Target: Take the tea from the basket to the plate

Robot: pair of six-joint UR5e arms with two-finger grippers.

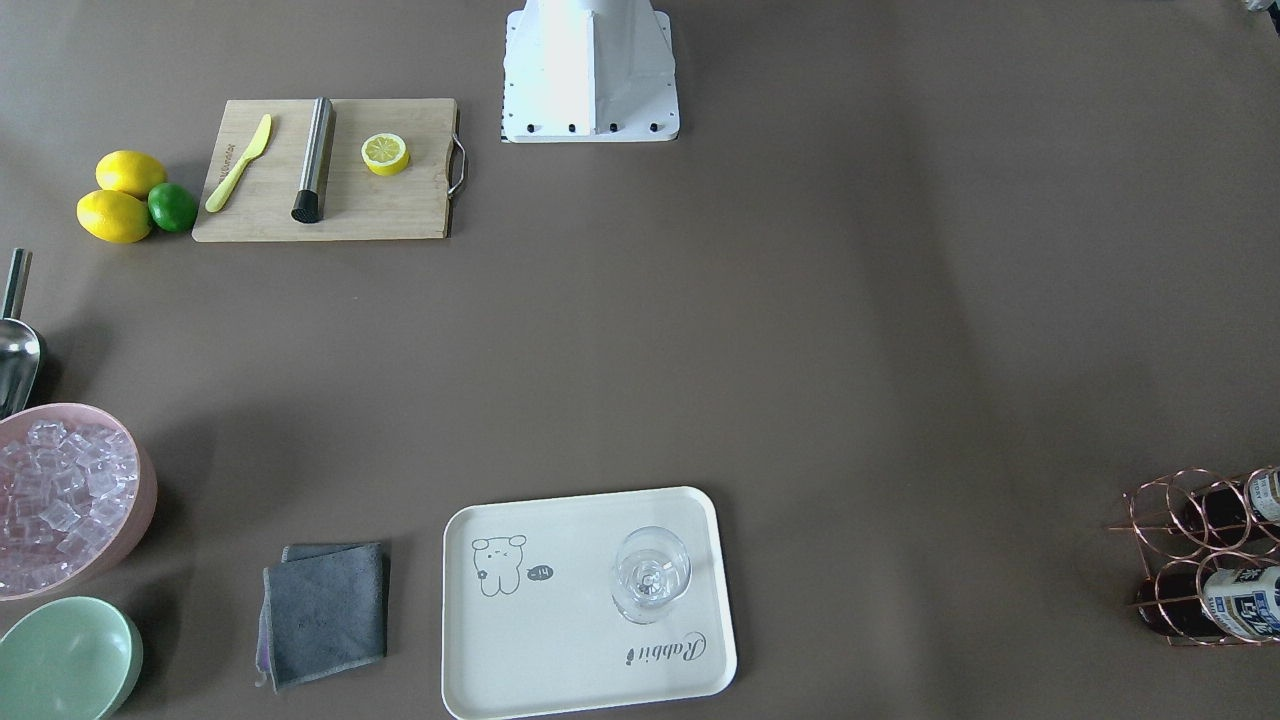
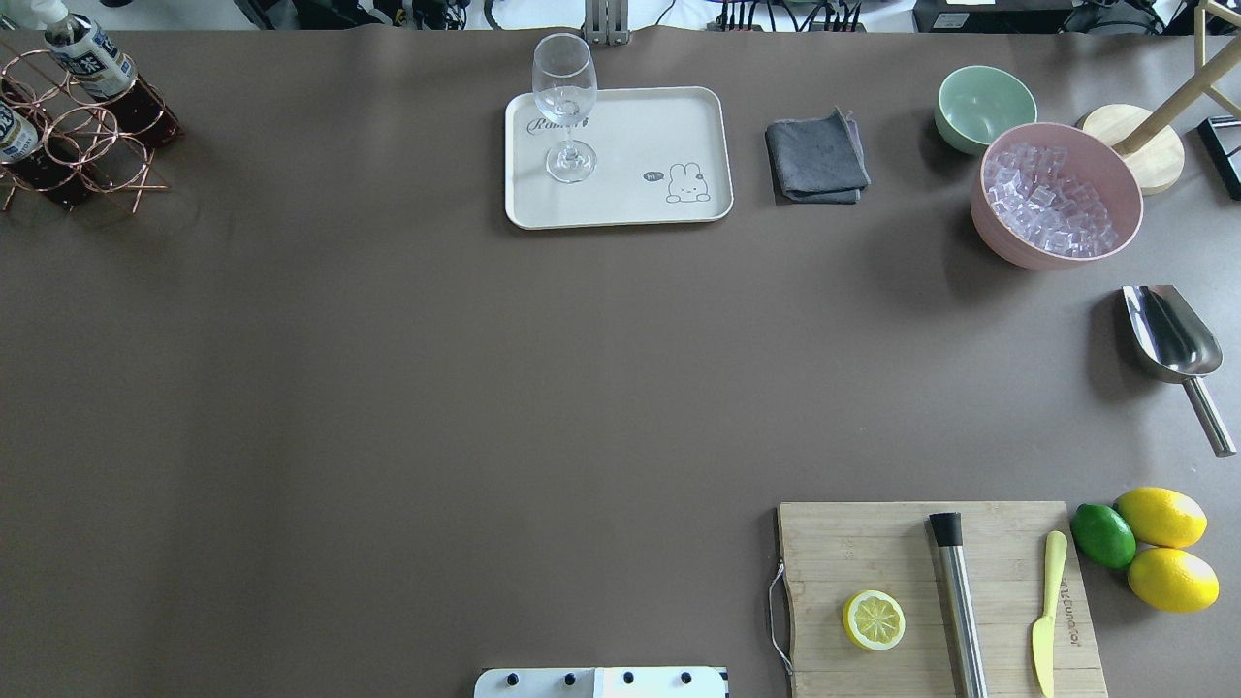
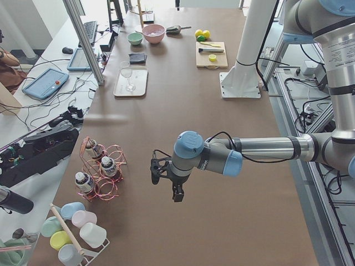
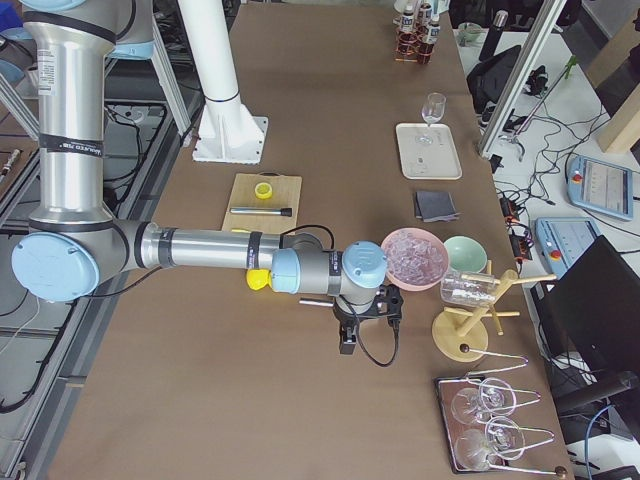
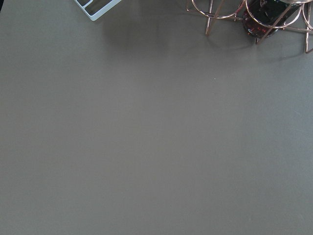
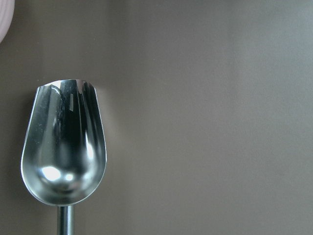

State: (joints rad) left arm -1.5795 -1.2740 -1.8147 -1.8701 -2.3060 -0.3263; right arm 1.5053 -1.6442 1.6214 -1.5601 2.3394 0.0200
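Observation:
The copper wire basket (image 2: pixel 58 124) stands at the table's far left corner in the top view, and is also seen in the front view (image 1: pixel 1160 500) and the left side view (image 3: pixel 113 149). It holds three tea bottles, among them one (image 2: pixel 92 58) and another (image 1: pixel 1240 600), upright in the rings. The cream plate (image 2: pixel 630 136) lies at the far middle and bears a clear stemmed glass (image 2: pixel 565 107). My left gripper (image 3: pixel 177 194) hangs above the table beside the basket, apart from it. My right gripper (image 4: pixel 348 345) hangs over the steel scoop. Both are open.
A grey cloth (image 2: pixel 816 158), mint bowl (image 2: pixel 984 105) and pink bowl of ice (image 2: pixel 1057 194) sit right of the plate. A steel scoop (image 2: pixel 1168 339) lies at the right edge. A cutting board (image 2: pixel 873 553) with half lemon, muddler and knife is near right, beside lemons and a lime.

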